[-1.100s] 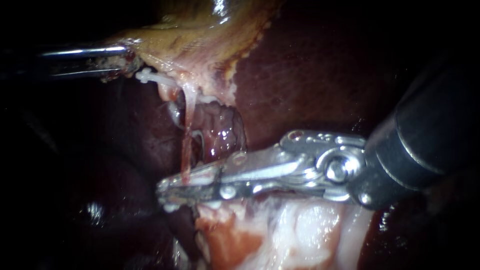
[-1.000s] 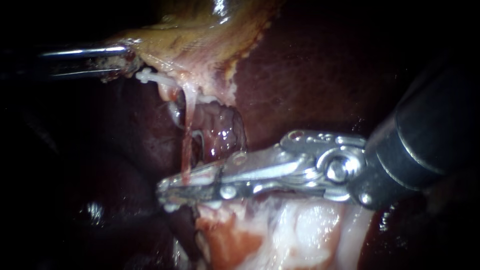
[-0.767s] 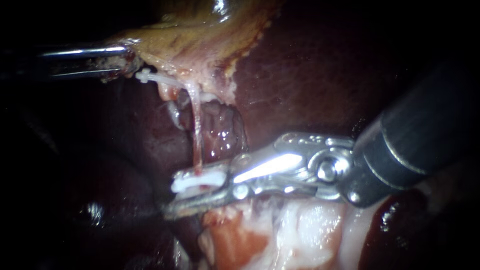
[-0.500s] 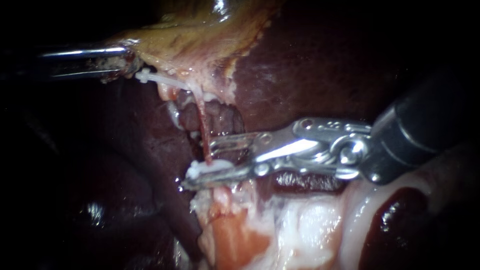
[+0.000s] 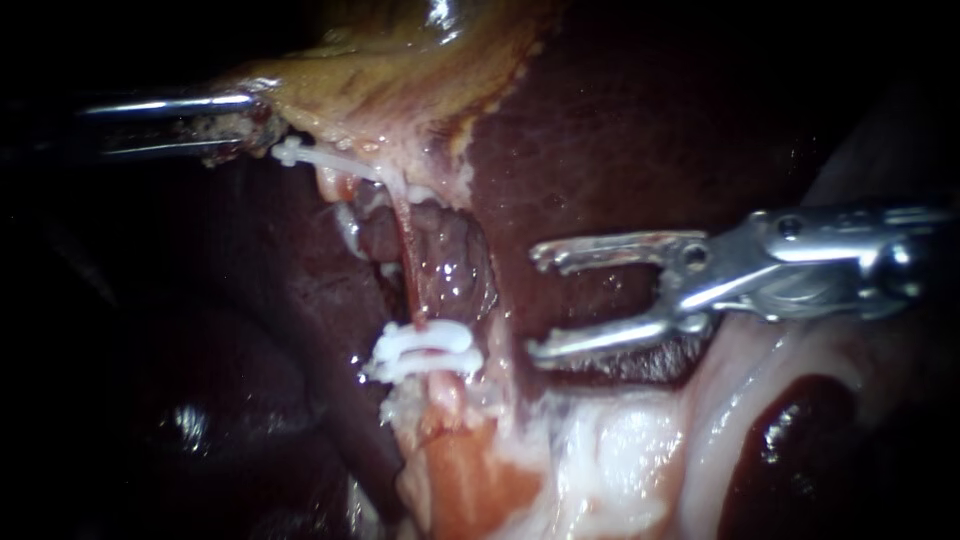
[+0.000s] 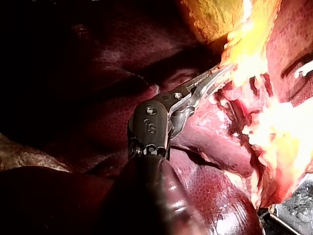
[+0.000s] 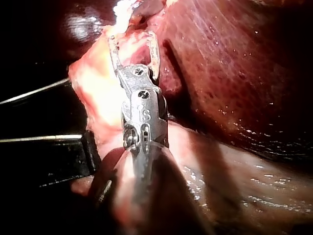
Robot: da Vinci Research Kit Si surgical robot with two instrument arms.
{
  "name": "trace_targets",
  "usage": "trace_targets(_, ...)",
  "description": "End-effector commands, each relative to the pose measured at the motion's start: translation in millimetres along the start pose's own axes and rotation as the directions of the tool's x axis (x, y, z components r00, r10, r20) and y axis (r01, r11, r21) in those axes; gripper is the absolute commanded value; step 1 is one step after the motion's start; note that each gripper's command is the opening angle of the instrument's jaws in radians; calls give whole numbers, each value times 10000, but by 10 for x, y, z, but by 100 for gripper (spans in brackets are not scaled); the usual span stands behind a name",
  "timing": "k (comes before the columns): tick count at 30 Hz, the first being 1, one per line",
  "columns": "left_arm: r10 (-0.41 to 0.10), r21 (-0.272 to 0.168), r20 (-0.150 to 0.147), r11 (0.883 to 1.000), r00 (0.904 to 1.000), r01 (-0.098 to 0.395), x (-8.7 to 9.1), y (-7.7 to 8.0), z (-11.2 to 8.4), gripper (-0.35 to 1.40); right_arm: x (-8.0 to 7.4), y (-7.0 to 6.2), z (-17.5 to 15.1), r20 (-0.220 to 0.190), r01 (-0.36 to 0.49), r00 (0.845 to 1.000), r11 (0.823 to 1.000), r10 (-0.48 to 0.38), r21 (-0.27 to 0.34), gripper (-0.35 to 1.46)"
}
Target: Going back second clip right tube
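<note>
White clip (image 5: 425, 350) sits on the thin tube (image 5: 405, 255) in the endoscope view, and the right instrument (image 5: 537, 302), empty jaws apart just beside it, could snag it; left wrist view, left instrument (image 6: 220, 74) clamps the gallbladder (image 6: 215, 19), might slip; right wrist view, open jaws could scrape pale tissue (image 7: 98, 88).

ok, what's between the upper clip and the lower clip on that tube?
Just a bare stretch of the thin reddish tube, running from the upper clip to the lower clip. The endoscope view shows it.
</note>
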Motion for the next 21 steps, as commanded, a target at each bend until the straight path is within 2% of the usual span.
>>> trace_targets(1, 8, 10, -5, 10000, 10000, -8, -1, 0, 1, -35, -1, 0, -3, -3, 65, 10000, 10000, -65, 16, 50)
trace_targets(6, 28, 82, -37, 10000, 10000, -28, -4, 1, 9, -35, -6, -2, -12, -2, 206, 9998, 9998, -206, 61, 50)
trace_targets(9, 53, 45, -36, 10000, 10000, -53, -9, -2, 20, -35, -7, -3, -16, -2, 272, 9996, 9996, -272, 78, 50)
trace_targets(16, 173, -105, -21, 9998, 9998, -173, -29, -11, 51, -35, -8, -6, -21, -2, 282, 9996, 9995, -282, 102, 50)
trace_targets(21, 228, -186, -6, 9996, 9997, -228, -38, -9, 62, -35, -8, -6, -21, -2, 283, 9996, 9995, -283, 103, 50)
